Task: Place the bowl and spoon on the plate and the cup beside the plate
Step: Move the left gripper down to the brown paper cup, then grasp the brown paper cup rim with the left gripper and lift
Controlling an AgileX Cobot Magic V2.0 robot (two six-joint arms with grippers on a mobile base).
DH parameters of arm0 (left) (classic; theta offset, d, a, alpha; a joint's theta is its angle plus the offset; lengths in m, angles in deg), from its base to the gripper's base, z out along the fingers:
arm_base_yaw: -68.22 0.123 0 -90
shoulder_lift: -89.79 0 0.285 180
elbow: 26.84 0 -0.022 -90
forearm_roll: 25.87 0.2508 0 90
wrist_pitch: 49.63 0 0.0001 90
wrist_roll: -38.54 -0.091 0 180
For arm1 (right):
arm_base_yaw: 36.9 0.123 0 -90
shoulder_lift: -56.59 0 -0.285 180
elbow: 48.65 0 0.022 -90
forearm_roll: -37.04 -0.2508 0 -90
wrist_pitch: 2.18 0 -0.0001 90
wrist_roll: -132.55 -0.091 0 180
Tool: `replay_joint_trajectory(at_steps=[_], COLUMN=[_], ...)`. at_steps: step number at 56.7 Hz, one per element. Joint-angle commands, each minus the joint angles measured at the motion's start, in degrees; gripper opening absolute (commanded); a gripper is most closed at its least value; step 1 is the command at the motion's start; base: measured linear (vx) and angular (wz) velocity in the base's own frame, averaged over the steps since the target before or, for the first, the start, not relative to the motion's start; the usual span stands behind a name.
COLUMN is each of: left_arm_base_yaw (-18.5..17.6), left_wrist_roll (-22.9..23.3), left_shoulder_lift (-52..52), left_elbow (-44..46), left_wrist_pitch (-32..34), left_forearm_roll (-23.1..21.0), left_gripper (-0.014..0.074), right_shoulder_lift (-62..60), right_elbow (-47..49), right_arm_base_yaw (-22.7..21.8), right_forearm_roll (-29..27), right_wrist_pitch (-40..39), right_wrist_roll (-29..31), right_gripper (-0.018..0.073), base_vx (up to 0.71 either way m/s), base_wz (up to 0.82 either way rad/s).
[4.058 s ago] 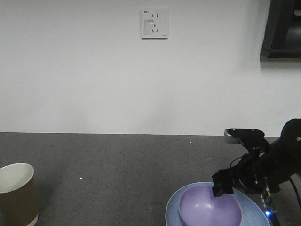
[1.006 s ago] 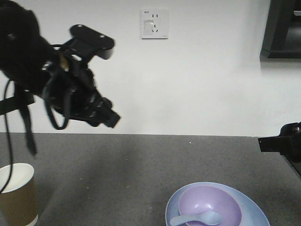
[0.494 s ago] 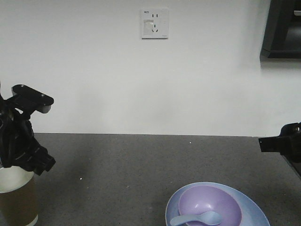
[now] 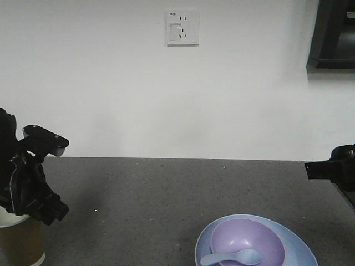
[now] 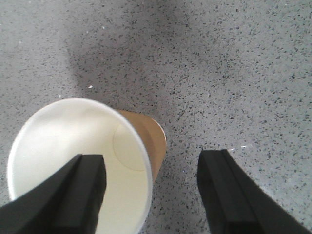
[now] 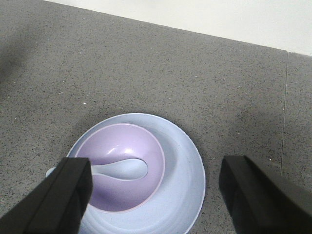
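Left gripper [image 5: 151, 195] spread wide, one finger over the paper cup [image 5: 73, 141] mouth; right gripper [image 6: 163, 195] spread above plate [image 6: 185, 170], bowl [image 6: 117, 144] and spoon [image 6: 127, 168]

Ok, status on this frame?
Left pincer open over cup rim, not gripping. Right pincer open above plate. Bowl on plate, spoon in bowl. Cup not yet beside plate. Nothing blocking.

Left: a brown paper cup with a rolled white rim [image 5: 83, 161] stands upright under the spread left gripper [image 5: 152, 195], one black finger over its mouth, the other over the counter beside it.
Middle: the dark speckled stone counter [image 4: 144, 199] lies bare between the cup and the round light-blue plate [image 6: 185, 170].
Right: the plate carries a lavender bowl [image 6: 126, 195] with a pale-blue spoon [image 6: 124, 169] in it.
Back: a white wall [image 4: 166, 100] closes off the far edge.
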State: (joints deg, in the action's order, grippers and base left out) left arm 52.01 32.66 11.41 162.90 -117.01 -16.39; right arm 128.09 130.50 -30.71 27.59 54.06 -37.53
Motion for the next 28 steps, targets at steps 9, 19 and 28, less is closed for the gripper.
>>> replay_joint_trajectory(at_steps=[9, 19, 28], left_arm_base_yaw=[0.0, 0.0, 0.0], left_wrist_roll=[0.4, 0.6, 0.1], left_shoulder_lift=[0.7, 1.3, 1.3], left_elbow=[1.3, 1.4, 1.4], left_wrist_pitch=[2.4, 2.6, 2.4], left_forearm_roll=[0.5, 0.5, 1.8], left_gripper=[0.0508, 0.0306, -0.0010], right_shoulder_lift=[-0.9, -0.9, -0.9], right_elbow=[1.6, 1.6, 1.6], right_arm_base_yaw=[0.0, 0.0, 0.0], right_forearm_roll=[0.1, 0.1, 0.1], right_wrist_pitch=[-3.4, -3.3, -3.2], right_wrist_roll=[0.3, 0.3, 0.3], right_gripper=[0.0592, 0.0592, 0.0592], base_vx=[0.00, 0.00, 0.00], base_wz=[0.00, 0.00, 0.00])
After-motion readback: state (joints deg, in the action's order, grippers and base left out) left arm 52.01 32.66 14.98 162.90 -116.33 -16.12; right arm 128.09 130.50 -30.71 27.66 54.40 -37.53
